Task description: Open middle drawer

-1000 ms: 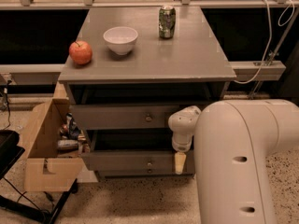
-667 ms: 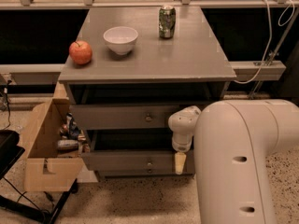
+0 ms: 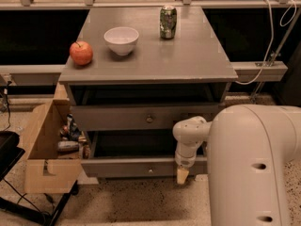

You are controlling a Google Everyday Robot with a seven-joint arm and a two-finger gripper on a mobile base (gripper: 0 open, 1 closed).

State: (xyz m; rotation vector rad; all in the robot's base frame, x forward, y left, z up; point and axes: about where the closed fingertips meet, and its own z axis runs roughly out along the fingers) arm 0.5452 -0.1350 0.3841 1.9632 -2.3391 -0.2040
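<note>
Camera view, looking down on the cabinet front. The middle drawer (image 3: 122,167) is a wide, shallow grey wooden drawer with a flat front panel and a small round dark knob (image 3: 150,170) at its centre. It is the lower of the two fronts I can see. It stands forward of the cabinet frame, with dark open space showing behind its top edge.

My claw (image 3: 182,174) points downward at the right end of that front panel, well to the right of the knob. It is about half open and closing; I cannot tell whether it touches or has hold of anything. My bulky white arm (image 3: 254,168) fills the lower right and hides the drawer's right corner.

Above sits the upper grey drawer front (image 3: 113,117), which has its own knob, and there is a dark gap between it and the top.

The flat grey surface (image 3: 197,55) carries three things:
- a round red apple (image 3: 81,52) near the left edge
- a white ceramic bowl (image 3: 121,40) near the apple but apart from it
- a green drinks can (image 3: 168,21), upright, toward the back

Left of the cabinet an open brown cardboard box (image 3: 44,168) stands just beside it on the speckled floor (image 3: 141,201). It holds mixed small items I cannot make out. A white cable (image 3: 272,29) hangs at the right.
</note>
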